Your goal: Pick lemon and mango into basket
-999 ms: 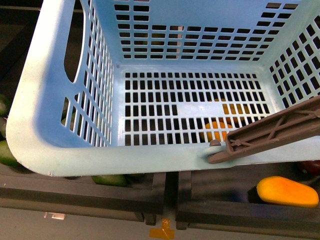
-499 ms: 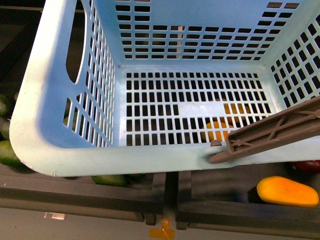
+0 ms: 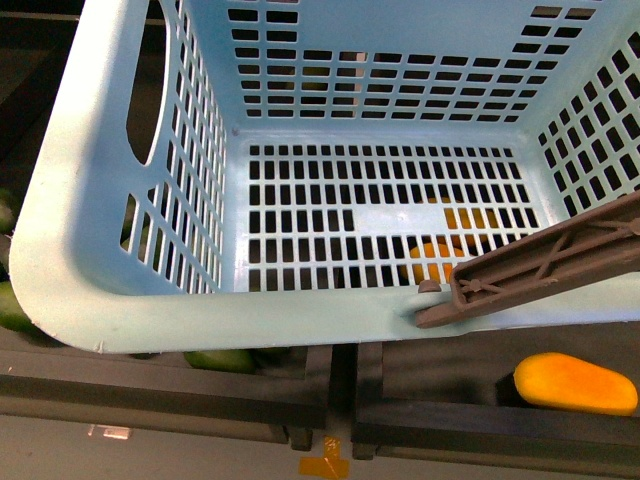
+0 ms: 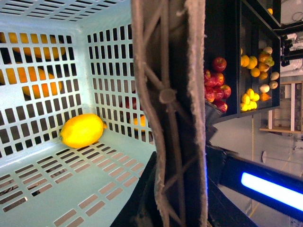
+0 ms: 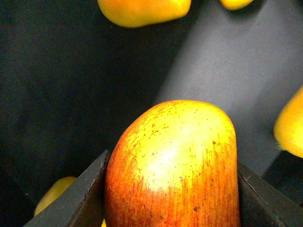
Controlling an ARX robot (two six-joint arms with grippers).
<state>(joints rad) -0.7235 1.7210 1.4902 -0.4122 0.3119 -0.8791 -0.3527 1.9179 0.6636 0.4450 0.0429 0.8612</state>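
Observation:
The turquoise basket point(image 3: 150, 310) fills the front view, hanging over dark fruit bins with its brown-grey handle point(image 3: 540, 265) slanting across the near right rim. In the left wrist view my left gripper point(image 4: 175, 198) is shut on that handle point(image 4: 173, 94). The lemon point(image 4: 81, 130) lies on the basket's slotted floor against a wall. It does not show in the front view. In the right wrist view my right gripper point(image 5: 173, 194) is shut on the mango point(image 5: 173, 161), red fading to yellow, held above a dark bin floor. Neither gripper shows in the front view.
A yellow-orange oblong fruit point(image 3: 575, 383) lies in the near right bin and green fruits point(image 3: 218, 360) under the basket's left side. Orange fruits point(image 3: 435, 260) show through the base slots. Red apples point(image 4: 215, 85) and yellow fruits point(image 4: 251, 97) fill shelves beyond. More yellow-orange fruit point(image 5: 144, 9) lies beneath the mango.
The basket has swayed slightly right and then back left. A dark red fruit at the right edge below the basket rim has gone from the front view.

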